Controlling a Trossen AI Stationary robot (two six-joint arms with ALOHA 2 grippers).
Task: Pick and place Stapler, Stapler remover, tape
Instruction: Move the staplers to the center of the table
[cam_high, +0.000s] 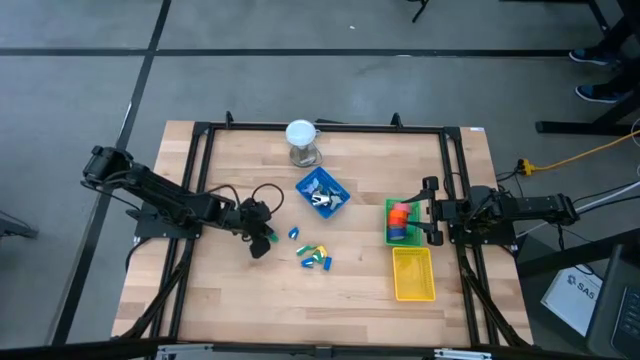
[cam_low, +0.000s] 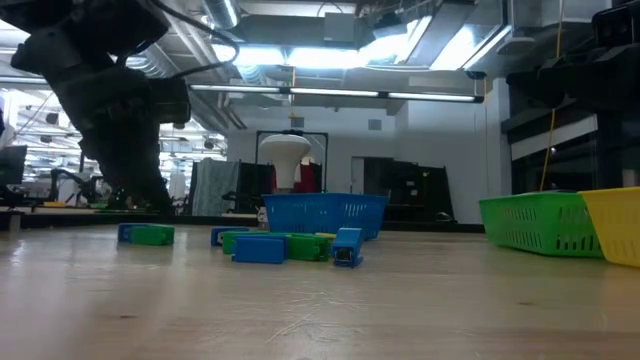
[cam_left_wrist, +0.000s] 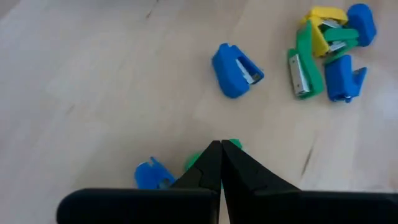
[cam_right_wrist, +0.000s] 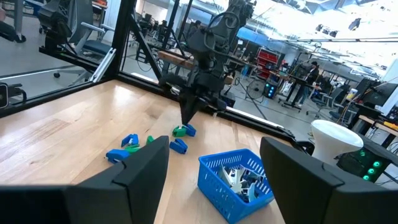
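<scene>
green stapler (cam_left_wrist: 231, 145) under closed left hand (cam_left_wrist: 220, 149)

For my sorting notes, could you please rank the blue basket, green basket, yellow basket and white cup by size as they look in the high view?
1. Yellow basket, then blue basket: the yellow one looks clearly larger.
2. Green basket: partly hidden by the right gripper, so unsure.
3. White cup: smallest.
</scene>
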